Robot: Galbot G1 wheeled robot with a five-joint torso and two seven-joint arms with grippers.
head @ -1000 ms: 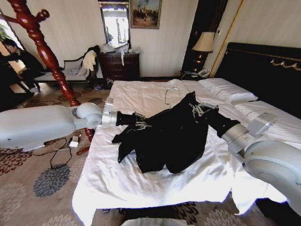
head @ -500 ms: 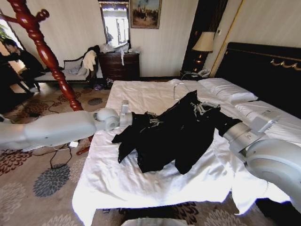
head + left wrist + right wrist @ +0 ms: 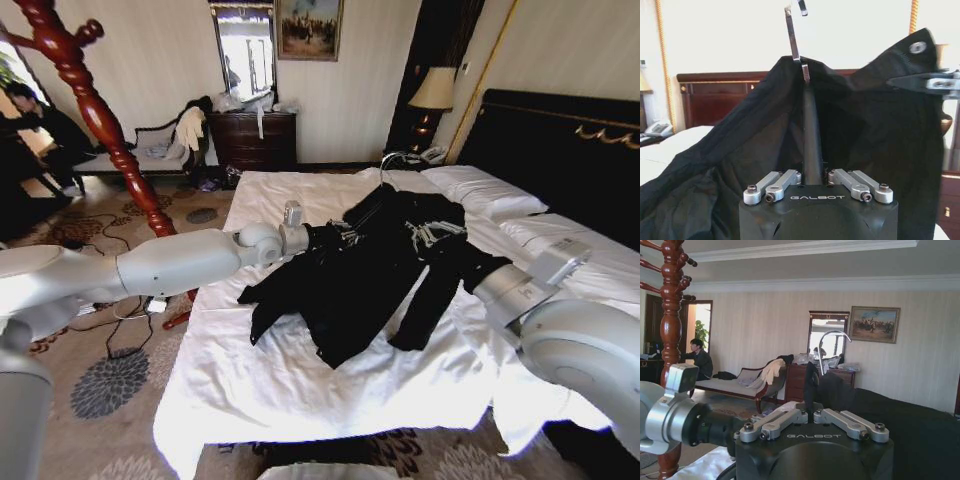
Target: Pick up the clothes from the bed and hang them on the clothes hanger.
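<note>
The black clothes [image 3: 365,285] hang in the air over the white bed [image 3: 290,385], spread between both grippers, with the lower hem and one sleeve still resting on the sheet. My left gripper [image 3: 335,238] is shut on the black clothes hanger [image 3: 810,125], which sits inside the jacket. The hanger's silver hook [image 3: 792,35] sticks up above the collar. My right gripper [image 3: 432,236] is shut on the jacket's edge, a little nearer the headboard. In the right wrist view the hook [image 3: 832,340] rises just past my right gripper [image 3: 810,407], and the clothes [image 3: 905,430] drape beside it.
A tall red-brown wooden coat stand [image 3: 95,110] rises on the carpet left of the bed. Cables [image 3: 125,325] lie at its foot. The black headboard [image 3: 560,150], pillows [image 3: 485,190] and a lamp [image 3: 433,92] are at the right; a dresser [image 3: 255,140] stands against the far wall.
My left arm has moved toward the head of the bed, shifting the jacket and hanger with it. My left arm has stretched farther out over the bed.
</note>
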